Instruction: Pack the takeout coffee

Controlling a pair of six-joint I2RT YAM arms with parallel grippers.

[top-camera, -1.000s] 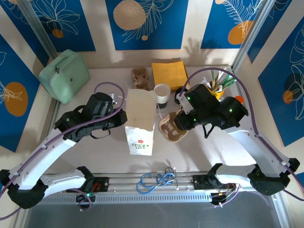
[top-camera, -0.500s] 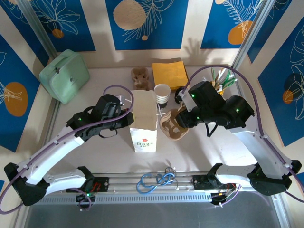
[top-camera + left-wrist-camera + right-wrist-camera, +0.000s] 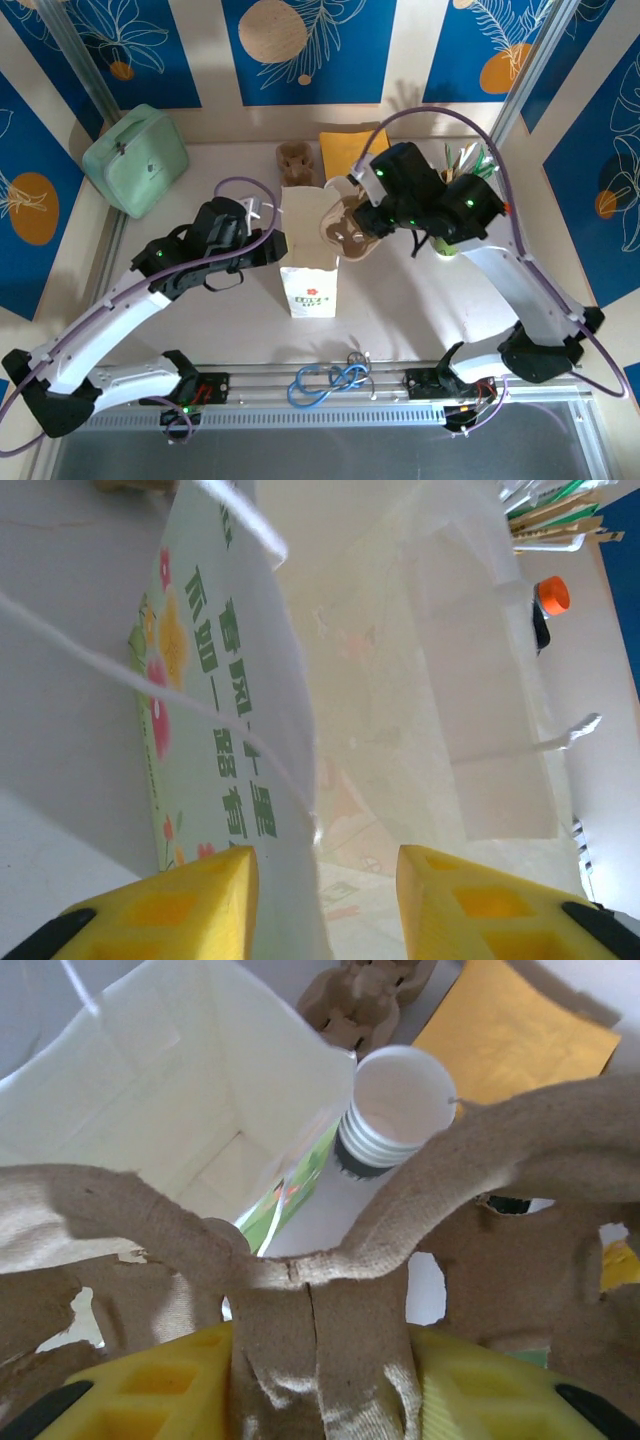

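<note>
The paper bag [image 3: 310, 285] is smooth and matt, the cardboard cup carrier [image 3: 320, 1260] rough.

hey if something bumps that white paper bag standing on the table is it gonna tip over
Probably tips easily: the paper bag stands tall, narrow, and looks empty inside. Its thin walls likely flex rather than resist.

The left arm [image 3: 110, 320], in the lower left of the top view, and the right arm [image 3: 525, 290], at the right, have long, smooth white shells on their lower links. Upper links and wrist housings are black and bulky, dotted with what look like small green indicator lights [image 3: 383, 172]. A thin purple cable [image 3: 437, 110] loops along each arm. The bases [image 3: 45, 395] are black. The fingers [image 3: 190, 900] are bright yellow and blocky, with moulded square recesses.
</note>
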